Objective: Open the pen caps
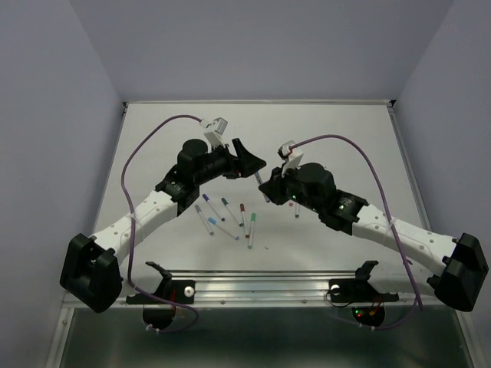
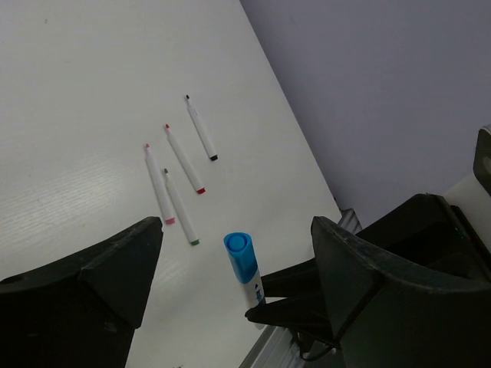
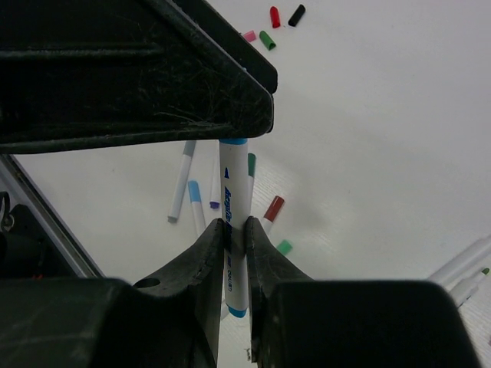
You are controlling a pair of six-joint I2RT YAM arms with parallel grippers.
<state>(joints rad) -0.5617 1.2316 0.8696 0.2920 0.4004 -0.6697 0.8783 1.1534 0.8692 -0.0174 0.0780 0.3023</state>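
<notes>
White table (image 1: pixel 345 130), lavender walls (image 1: pixel 46 115); pens (image 1: pixel 230 215) scattered mid-table.

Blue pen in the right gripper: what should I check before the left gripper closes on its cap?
1. Right gripper clamped on the blue pen barrel: ok.
2. Cap on the pen, not pulled yet: ok.
3. Left gripper open wide: ok.
4. Cap between the left fingers, touching neither: ok.
5. Cap deep enough between the jaws for a full grip: cannot tell.
6. Loose pens on the table lie apart from both grippers: ok.
</notes>
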